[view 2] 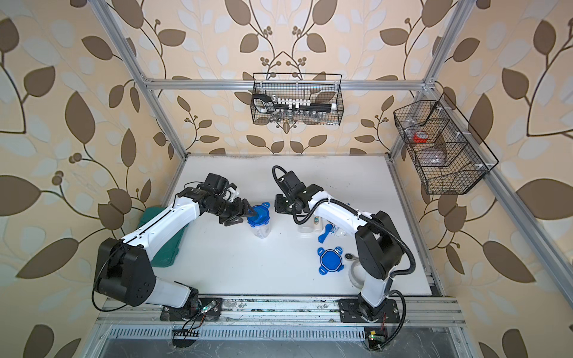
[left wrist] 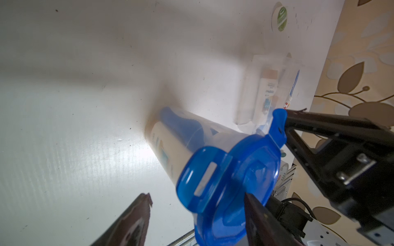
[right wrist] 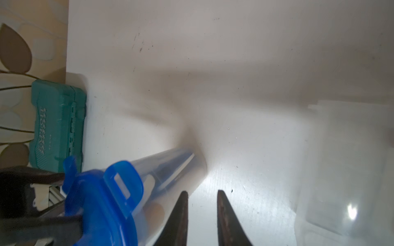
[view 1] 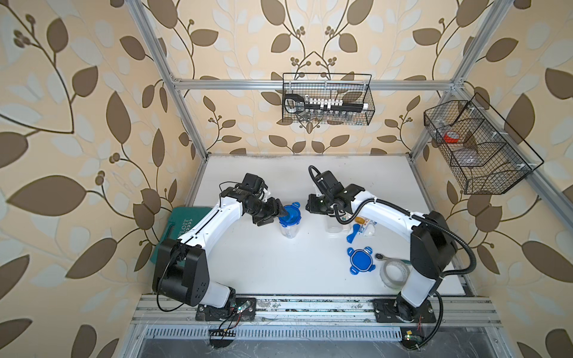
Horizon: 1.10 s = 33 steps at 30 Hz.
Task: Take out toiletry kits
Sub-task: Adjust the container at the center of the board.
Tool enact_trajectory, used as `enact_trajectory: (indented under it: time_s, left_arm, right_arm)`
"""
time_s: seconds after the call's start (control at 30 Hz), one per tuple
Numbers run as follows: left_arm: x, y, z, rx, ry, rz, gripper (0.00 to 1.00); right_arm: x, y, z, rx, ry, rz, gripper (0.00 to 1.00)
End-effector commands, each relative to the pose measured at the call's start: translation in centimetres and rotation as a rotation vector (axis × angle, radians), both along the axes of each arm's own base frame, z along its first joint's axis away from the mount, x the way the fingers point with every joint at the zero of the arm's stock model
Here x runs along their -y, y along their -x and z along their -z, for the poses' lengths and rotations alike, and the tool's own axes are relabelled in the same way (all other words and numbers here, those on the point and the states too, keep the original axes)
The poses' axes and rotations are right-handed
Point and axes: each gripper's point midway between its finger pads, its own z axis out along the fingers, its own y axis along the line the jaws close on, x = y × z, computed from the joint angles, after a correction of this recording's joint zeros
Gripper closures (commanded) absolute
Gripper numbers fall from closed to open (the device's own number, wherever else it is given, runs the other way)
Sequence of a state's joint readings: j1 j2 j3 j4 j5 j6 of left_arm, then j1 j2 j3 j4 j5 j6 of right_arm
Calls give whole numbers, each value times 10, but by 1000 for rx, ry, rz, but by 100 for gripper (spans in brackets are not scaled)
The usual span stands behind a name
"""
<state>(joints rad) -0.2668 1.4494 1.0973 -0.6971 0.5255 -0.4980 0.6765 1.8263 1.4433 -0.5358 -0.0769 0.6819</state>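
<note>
Jar (left wrist: 174, 136) clear glossy plastic; lid (left wrist: 230, 181) translucent blue plastic; table (left wrist: 85, 106) white, smooth, scuffed.

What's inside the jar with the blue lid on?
Through the clear wall of the lidded jar, a white bottle and a blue piece show. The blue lid and blur hide anything else inside.

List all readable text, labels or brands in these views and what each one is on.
"PLOIT": on the green case in a top view. The start of the word is hidden.
Embossed word on the same case, right wrist view: too blurred to read.
Green-white disc: print too small to read.
White mini bottle: label blurred, unreadable.
</note>
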Motion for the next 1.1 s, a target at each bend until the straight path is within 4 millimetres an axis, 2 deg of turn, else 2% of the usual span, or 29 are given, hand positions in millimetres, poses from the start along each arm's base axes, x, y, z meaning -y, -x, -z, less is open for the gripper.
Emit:
enact_trajectory:
  time_s: [0.0, 0.07, 0.17, 0.2, 0.33, 0.7, 0.87, 0.97, 1.07]
  left_arm:
    - [-3, 1, 8, -10, -16, 10, 30]
    - [-3, 3, 8, -12, -14, 9, 31]
    - [-4, 6, 11, -18, -18, 7, 31]
    - [-5, 7, 3, 8, -12, 7, 30]
    - [-4, 11, 2, 9, -1, 9, 31]
    - [18, 19, 1, 3, 29, 55, 30]
    - [14, 17, 1, -1, 7, 44, 29]
    - [12, 15, 1, -1, -8, 31, 29]
    - [9, 14, -1, 1, -14, 17, 30]
  right_arm:
    - [6, 0, 12, -28, 113, -12, 76]
    - [-7, 3, 11, -25, 119, -39, 76]
    - [-16, 1, 12, -22, 120, -48, 76]
    - [-19, 0, 12, -23, 118, -51, 76]
    - [-25, -1, 15, -24, 129, -60, 76]
    - [-44, -12, 10, -2, 127, -106, 75]
    - [-47, -16, 4, 24, 121, -120, 71]
    - [-41, -18, 7, 13, 148, -119, 67]
    - [-30, -17, 2, 20, 169, -100, 67]
